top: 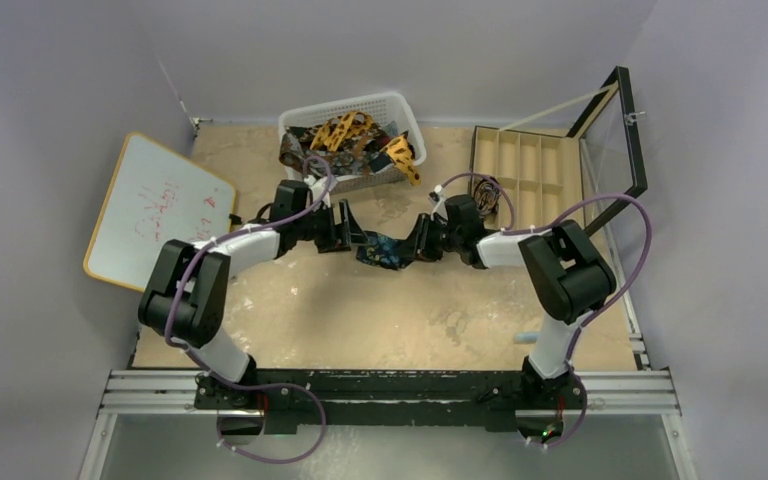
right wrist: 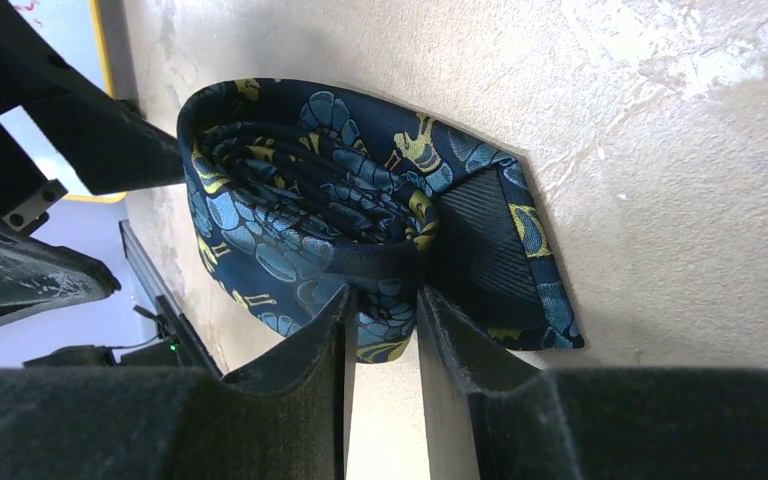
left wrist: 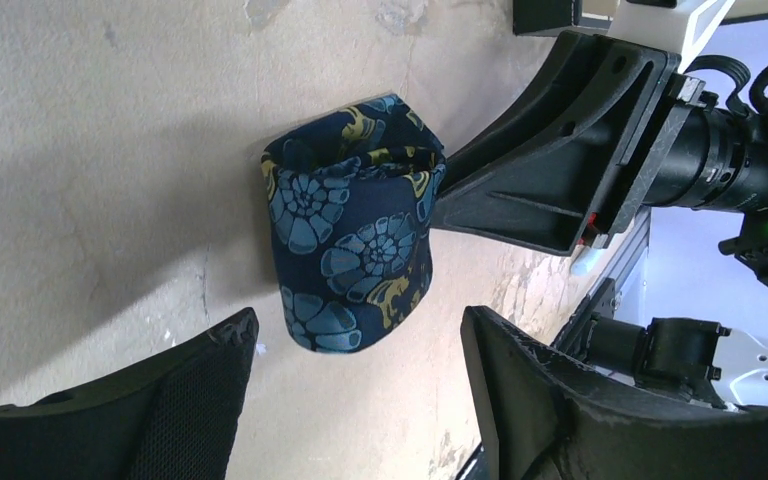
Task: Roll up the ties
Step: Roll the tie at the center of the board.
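A beige, scuffed tabletop (top: 380, 320) fills the scene. At its far edge stands a white plastic mesh basket (top: 390, 98) holding a heap of orange-yellow and dark brown patterned ties (top: 352, 135). At the table's centre, between the two arms, lies a dark navy necktie with blue shell and gold print (right wrist: 300, 200), wound into a thick coil. The coil rests on its side, axis along the tabletop, its spiral end showing toward the far edge. The loose pointed tip lies flat beside it, black lining showing. The right gripper (right wrist: 385, 300) pinches the coil's outer wrap. The left gripper (top: 350, 238) stands spread, just clear of the fabric.
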`<action>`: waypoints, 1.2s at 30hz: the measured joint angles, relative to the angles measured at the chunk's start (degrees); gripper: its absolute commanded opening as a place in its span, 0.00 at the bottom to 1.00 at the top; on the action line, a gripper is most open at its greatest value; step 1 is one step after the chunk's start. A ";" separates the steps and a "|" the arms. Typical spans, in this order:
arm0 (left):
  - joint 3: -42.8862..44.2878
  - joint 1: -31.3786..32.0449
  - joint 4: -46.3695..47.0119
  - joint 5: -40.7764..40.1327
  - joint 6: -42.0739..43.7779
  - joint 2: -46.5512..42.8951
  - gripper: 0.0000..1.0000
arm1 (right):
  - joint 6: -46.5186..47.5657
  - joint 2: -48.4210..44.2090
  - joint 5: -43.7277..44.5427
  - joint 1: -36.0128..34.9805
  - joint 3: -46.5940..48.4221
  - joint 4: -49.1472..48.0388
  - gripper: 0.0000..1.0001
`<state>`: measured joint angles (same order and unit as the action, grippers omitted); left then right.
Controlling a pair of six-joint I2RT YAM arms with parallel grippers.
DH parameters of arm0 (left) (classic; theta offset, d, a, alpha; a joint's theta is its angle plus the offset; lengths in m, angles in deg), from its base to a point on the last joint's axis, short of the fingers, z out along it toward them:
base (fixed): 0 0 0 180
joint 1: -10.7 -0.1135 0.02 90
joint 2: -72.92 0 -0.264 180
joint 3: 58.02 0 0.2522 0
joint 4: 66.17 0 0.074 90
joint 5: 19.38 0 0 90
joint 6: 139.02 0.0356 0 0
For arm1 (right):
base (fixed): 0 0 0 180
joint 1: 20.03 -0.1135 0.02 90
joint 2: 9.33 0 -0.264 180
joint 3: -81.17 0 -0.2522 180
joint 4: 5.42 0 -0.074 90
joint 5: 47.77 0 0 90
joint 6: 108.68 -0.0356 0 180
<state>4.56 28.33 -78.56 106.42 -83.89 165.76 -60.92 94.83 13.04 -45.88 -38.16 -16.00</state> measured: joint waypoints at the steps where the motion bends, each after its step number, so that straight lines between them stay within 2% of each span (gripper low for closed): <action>1: 0.00 0.00 0.81 0.28 0.02 0.50 0.73 | 0.04 0.17 -0.20 0.02 0.11 -0.11 0.29; 19: 0.00 0.00 12.90 12.70 1.25 10.40 0.70 | 0.39 3.80 -2.64 0.57 1.29 -1.51 0.27; 31: 0.46 0.02 17.42 13.73 -0.66 13.90 0.70 | 0.44 3.93 -2.97 0.63 1.40 -1.60 0.27; 36: 0.46 0.90 18.03 13.03 -1.64 14.51 0.64 | 0.44 4.04 -3.08 0.63 1.40 -1.68 0.27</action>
<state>5.02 29.22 -60.53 119.44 -85.53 180.27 -60.48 98.87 9.96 -45.25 -36.76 -17.68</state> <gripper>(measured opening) 0.681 0.270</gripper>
